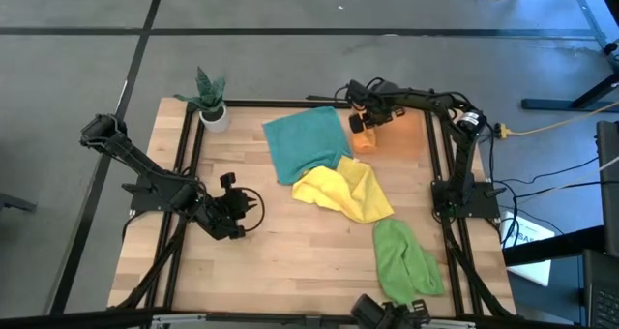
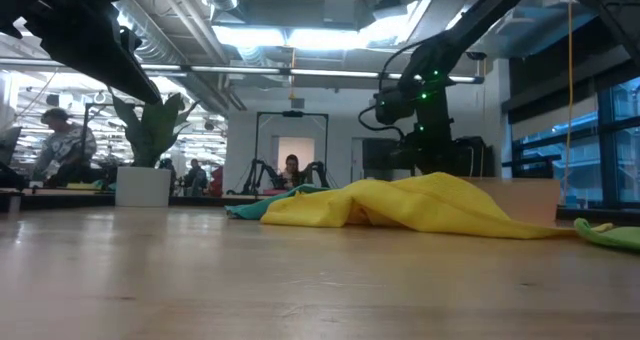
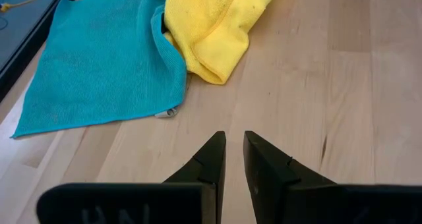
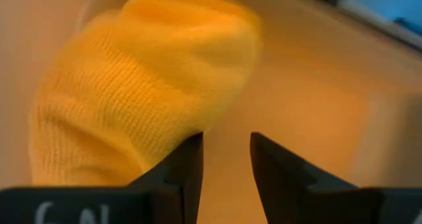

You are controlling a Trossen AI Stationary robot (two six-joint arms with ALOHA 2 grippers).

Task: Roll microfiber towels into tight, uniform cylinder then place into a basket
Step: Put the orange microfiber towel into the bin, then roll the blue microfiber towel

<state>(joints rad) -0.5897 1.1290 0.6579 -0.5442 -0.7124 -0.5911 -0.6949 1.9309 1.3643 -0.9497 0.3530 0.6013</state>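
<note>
The teal towel [image 1: 305, 143] lies flat at the far middle of the table. The crumpled yellow towel [image 1: 345, 189] overlaps its near corner. The light green towel [image 1: 406, 258] lies bunched near the front right. A rolled orange towel [image 4: 132, 85] sits at the left end of the translucent orange basket [image 1: 406, 135] at the far right. My right gripper [image 4: 225, 151] hangs over the basket, pointing steeply down beside the roll, open with only the basket floor in its gap. My left gripper [image 3: 235, 148] hovers at the table's left, slightly open, with nothing between its fingers. My right gripper has one finger [image 4: 188, 165] right beside the orange roll's side [image 4: 165, 128], coming from above. I cannot tell whether it touches the cloth. Nothing lies between the two fingers.
A white pot with a green plant [image 1: 213, 111] stands at the far left corner. A black frame [image 1: 189, 164] runs along the table's sides. Bare wood [image 1: 290, 252] lies between my left gripper and the yellow and green towels. People sit in the room beyond the table.
</note>
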